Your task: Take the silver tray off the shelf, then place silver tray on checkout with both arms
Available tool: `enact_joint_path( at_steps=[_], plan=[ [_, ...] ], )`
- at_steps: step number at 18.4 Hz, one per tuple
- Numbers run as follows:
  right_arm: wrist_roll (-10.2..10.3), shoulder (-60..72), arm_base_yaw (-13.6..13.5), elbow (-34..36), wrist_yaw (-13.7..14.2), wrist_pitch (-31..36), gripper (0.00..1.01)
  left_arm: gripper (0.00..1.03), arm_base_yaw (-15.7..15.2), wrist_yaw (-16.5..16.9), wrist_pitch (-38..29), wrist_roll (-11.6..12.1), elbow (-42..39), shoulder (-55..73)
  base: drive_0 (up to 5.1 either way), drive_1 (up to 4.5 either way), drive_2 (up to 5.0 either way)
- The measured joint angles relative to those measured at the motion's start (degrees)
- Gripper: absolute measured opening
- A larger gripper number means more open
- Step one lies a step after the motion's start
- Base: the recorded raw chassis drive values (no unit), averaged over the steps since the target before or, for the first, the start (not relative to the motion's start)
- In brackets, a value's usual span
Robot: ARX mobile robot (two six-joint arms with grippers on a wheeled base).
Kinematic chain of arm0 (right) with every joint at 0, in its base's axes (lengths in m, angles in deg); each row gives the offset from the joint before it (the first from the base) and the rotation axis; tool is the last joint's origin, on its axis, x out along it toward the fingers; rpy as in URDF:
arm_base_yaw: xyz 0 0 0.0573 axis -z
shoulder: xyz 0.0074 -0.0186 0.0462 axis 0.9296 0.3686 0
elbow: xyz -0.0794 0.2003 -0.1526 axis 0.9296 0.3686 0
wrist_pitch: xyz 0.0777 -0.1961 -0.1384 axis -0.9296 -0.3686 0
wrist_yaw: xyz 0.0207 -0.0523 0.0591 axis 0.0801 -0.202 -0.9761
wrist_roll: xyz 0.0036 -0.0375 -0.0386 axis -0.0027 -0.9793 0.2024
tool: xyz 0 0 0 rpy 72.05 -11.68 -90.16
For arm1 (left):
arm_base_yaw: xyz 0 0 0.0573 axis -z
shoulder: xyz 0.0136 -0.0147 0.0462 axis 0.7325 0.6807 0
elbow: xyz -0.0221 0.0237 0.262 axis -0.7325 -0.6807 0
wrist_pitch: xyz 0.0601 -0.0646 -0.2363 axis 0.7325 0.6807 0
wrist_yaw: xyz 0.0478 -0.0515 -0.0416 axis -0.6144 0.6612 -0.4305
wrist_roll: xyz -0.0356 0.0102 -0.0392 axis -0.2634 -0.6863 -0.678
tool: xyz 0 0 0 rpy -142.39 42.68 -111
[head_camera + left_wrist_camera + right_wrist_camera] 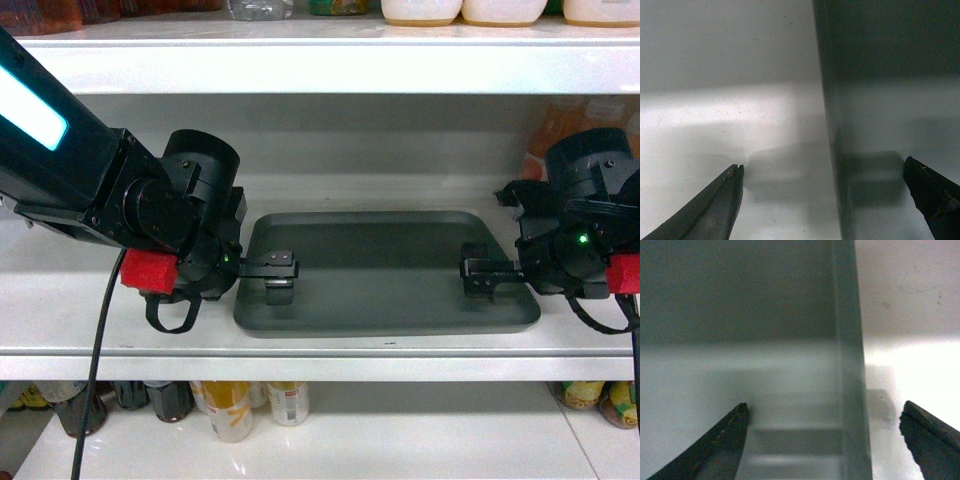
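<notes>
**On the middle shelf: tray straddled at both ends, not yet gripped**

On the shelf (pixel 420 345), a glossy white board with a thick front lip, the dark grey-green tray (pixel 380 270) lies flat, its front edge close to the lip. The tray is empty: nothing rests on its matte grey-green floor but the shadows of the fingers. The checkout is not in view.

Each arm stands at one short end. The left gripper (pixel 280 272) reaches in over the tray's left rim, and the left wrist view shows its fingers (pixel 720 202) spread wide, one over bare shelf and one over the tray floor, with the rim (pixel 832 150) running between them. The right gripper (pixel 482 272) mirrors this at the right rim (pixel 850 390), jaws equally wide. Neither has hold of anything.

My main worry is an uneven pinch. If one side closes before the other, or catches the low rim only at the fingertips, the tray could skid sideways on the glossy board or tip once lifted. A shallow rim gives little to bite on, so a slip in mid-carry seems likely unless both grasps seat fully. Pulling out at unequal speeds could twist the tray free.

Bottles and jars (pixel 240 405) stand on the shelf below, and containers (pixel 420 10) above; their contents cannot be made out.
</notes>
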Motion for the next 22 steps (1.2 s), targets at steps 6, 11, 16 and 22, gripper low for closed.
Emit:
enact_joint_path(
  at_steps=[6,11,16,22],
  plan=[
    [0.0,-0.4,0.6,0.7,-0.4,-2.2,0.04,0.07,0.4,1.8,-0.5,-4.8,-3.0,-0.5,0.0,0.0,0.0],
    [1.2,-3.9,0.4,8.1,-1.5,2.1,0.04,0.03,0.4,2.5,-7.8,-8.6,-11.7,-4.2,0.0,0.0,0.0],
    [3.3,-12.0,-0.5,22.9,-1.6,10.0,0.04,0.03,2.6,-0.1,-14.8,-9.2,-26.4,-12.7,0.0,0.0,0.0],
    [5.8,-32.5,-1.0,41.1,-2.0,15.3,0.04,0.03,5.9,-3.0,-17.5,-9.6,-40.8,-29.5,0.0,0.0,0.0]
  ],
)
